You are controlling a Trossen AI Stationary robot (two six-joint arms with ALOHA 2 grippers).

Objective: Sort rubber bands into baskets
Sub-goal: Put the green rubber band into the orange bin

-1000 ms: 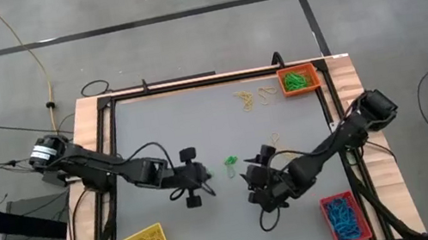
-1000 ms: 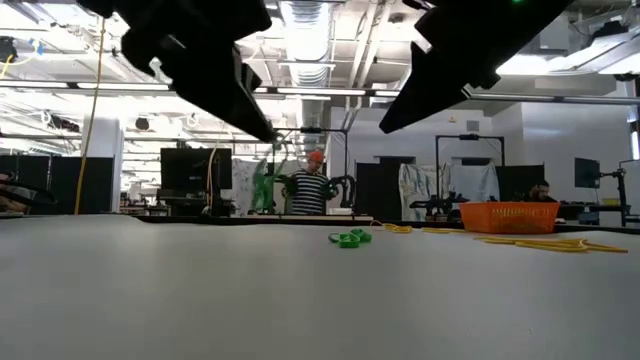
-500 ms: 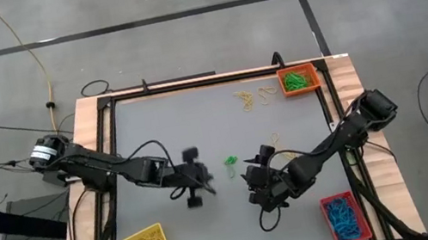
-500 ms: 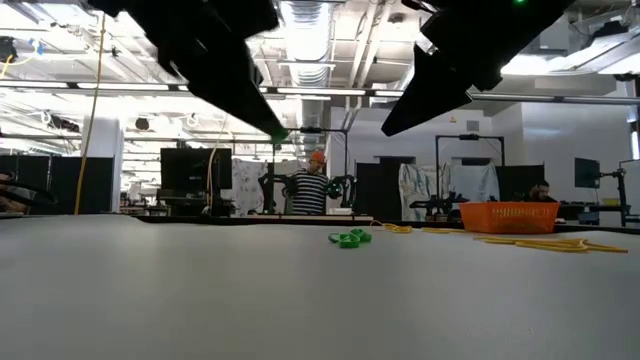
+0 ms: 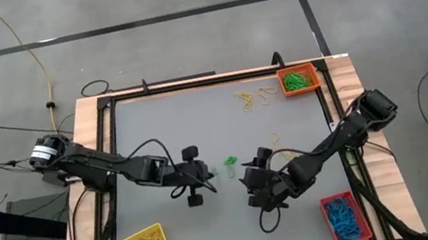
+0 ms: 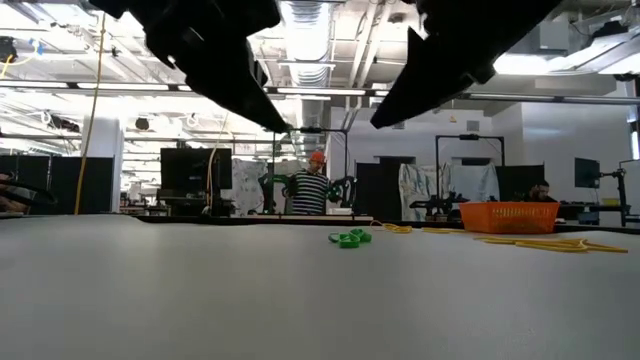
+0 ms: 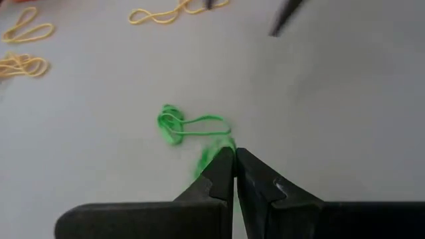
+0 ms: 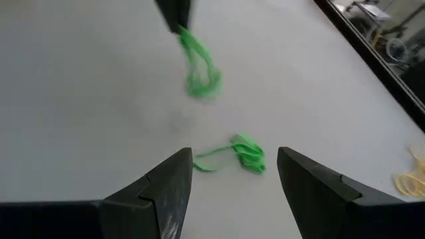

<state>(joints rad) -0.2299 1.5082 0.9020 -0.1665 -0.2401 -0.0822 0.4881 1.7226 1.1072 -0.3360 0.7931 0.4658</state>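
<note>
Since the earlier frame, left gripper (image 7: 234, 162), pinching a green rubber band (image 8: 197, 66), nears spread right gripper (image 8: 234, 174); hand over steadily.

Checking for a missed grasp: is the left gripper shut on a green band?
Yes. The left gripper is shut, and a green band dangles from its tips above the table.
</note>
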